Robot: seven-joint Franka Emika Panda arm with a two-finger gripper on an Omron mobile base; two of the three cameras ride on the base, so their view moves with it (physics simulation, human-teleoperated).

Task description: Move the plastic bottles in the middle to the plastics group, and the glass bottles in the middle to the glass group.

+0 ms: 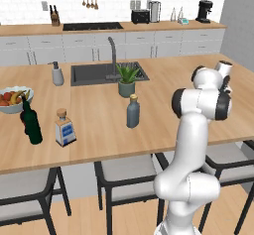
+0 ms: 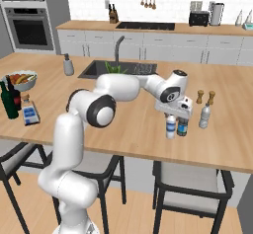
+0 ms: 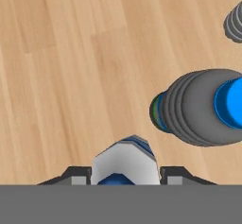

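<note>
My gripper (image 2: 171,119) is shut on the small white plastic bottle (image 2: 171,128) with a blue label band, at the counter's right part. In the hand view the same bottle (image 3: 125,161) sits between the fingertips of the gripper (image 3: 125,175). Its base is at or just above the wood. Right beside it stand the plastics group's blue bottle (image 2: 182,127) and pale clear bottle (image 2: 204,116). The grey-blue glass bottle (image 1: 132,111) stands mid-counter. At the left are the square clear glass bottle and the dark green wine bottle (image 1: 31,122).
Two brown shakers (image 2: 205,97) stand just behind the plastics group. A fruit bowl (image 1: 12,100) sits by the wine bottle. A soap dispenser (image 1: 57,74), the sink (image 1: 89,74) with its faucet and a potted plant (image 1: 127,81) lie further back. Stools line the counter's near edge.
</note>
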